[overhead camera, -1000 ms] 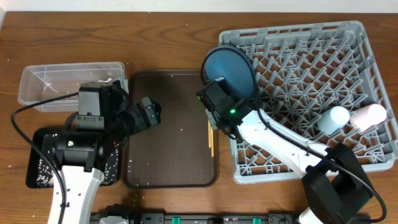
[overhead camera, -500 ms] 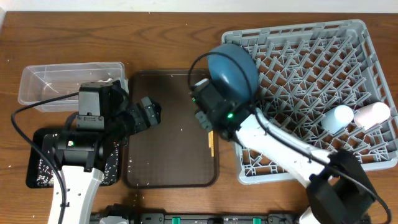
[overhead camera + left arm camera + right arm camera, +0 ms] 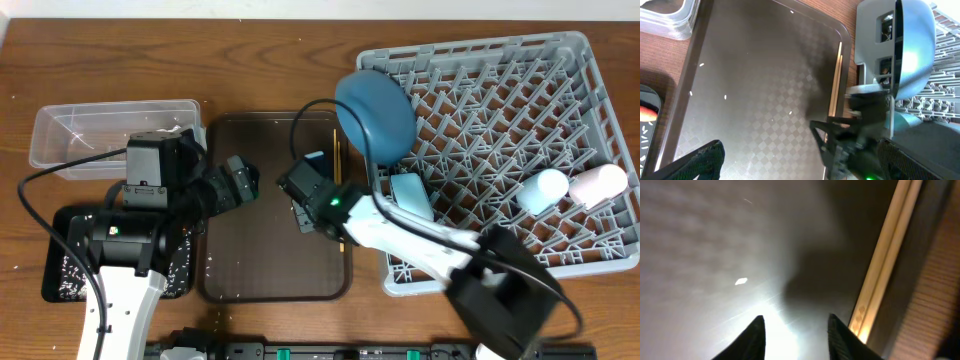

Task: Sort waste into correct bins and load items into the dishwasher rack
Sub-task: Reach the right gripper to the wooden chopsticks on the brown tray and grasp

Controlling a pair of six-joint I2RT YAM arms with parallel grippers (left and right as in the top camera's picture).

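Black tray [image 3: 48,250], 8 o'clock: rice [image 3: 68,265] specks inside.
Brown tray [image 3: 250,250], centre: chopsticks [image 3: 337,170] along 3 o'clock edge.
Rack [image 3: 500,120], 3 o'clock: plate [image 3: 376,112] on edge at 10 o'clock corner, small light blue thing [image 3: 410,195] near it, blue cup [image 3: 541,190] and pink cup [image 3: 598,184] at 3 o'clock side.
Tub [image 3: 80,135], 10 o'clock.
Right gripper [image 3: 795,330] low over brown tray, beside chopsticks, narrowly parted, empty.
Left gripper [image 3: 240,180] over brown tray's 9 o'clock edge, wide, empty.

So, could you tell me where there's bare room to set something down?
The brown tray is bare between the left gripper and the chopsticks, where the right gripper crowds. The rack is free between plate and light blue cup.
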